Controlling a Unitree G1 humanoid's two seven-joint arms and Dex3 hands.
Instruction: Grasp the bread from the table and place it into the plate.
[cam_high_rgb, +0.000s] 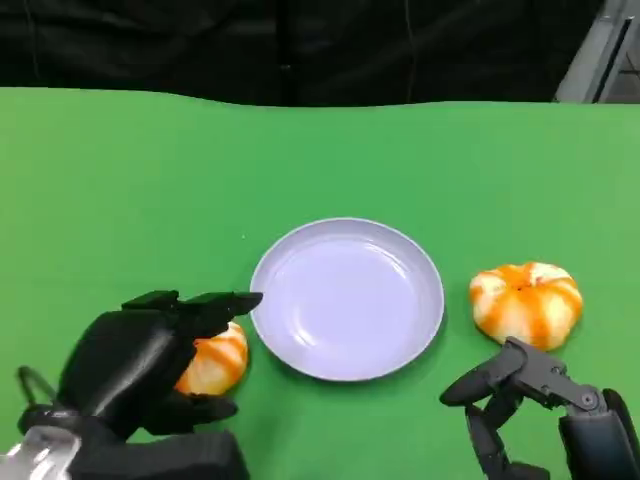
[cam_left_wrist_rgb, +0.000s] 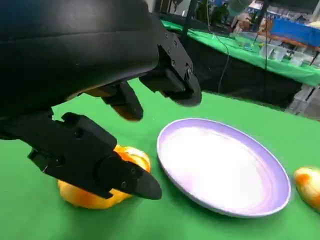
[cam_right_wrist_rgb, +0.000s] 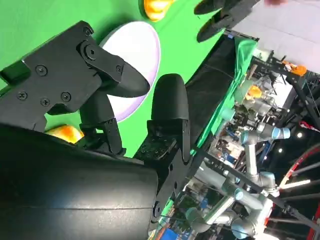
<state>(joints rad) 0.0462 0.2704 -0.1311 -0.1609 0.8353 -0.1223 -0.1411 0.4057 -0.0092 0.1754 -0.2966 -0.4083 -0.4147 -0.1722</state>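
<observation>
Green cloth covers the counter (cam_high_rgb: 120, 180). Left hand (cam_high_rgb: 140, 365) cups one bread (cam_high_rgb: 215, 362) still resting on the cloth, fingers (cam_left_wrist_rgb: 122, 177) curled over it, thumb below. Just beyond its fingertips lies the plate (cam_high_rgb: 346, 298). Right hand (cam_high_rgb: 530, 395) hangs mostly closed, holding nothing, just behind a second bread (cam_high_rgb: 526, 302).
</observation>
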